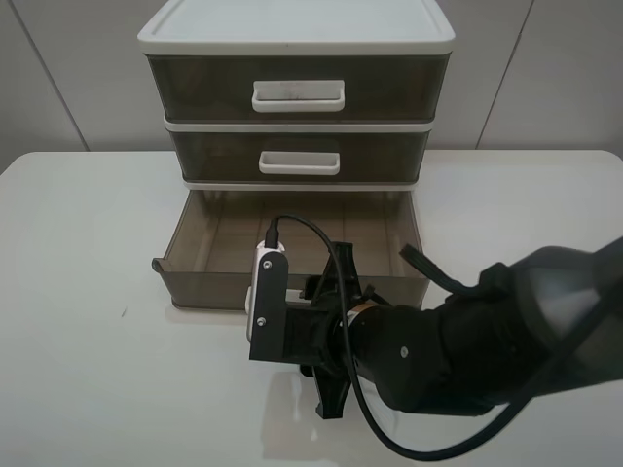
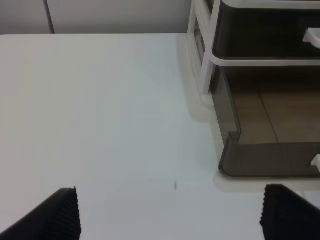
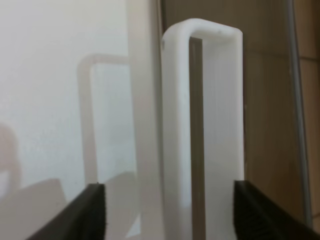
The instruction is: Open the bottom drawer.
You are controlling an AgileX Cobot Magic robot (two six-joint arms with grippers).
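The bottom drawer [image 1: 200, 284], smoky brown and shallow, stands pulled well out of the three-drawer unit [image 1: 292, 34]; it looks empty inside. Its corner also shows in the left wrist view [image 2: 270, 165]. My right gripper [image 1: 326, 290] is at the drawer's front. In the right wrist view the small white loop handle [image 3: 202, 125] lies between its spread black fingers [image 3: 95, 210], and the right gripper [image 3: 168, 200] is open around it. My left gripper [image 2: 170, 215] is open and empty over the table, left of the drawer. The left arm does not show in the exterior high view.
The top drawer [image 1: 292, 88] and the middle drawer [image 1: 297, 156] are shut above. The unit stands at the back middle of a white table [image 1: 78, 292]. My right arm's dark sleeve [image 1: 506, 331] covers the front right of the table.
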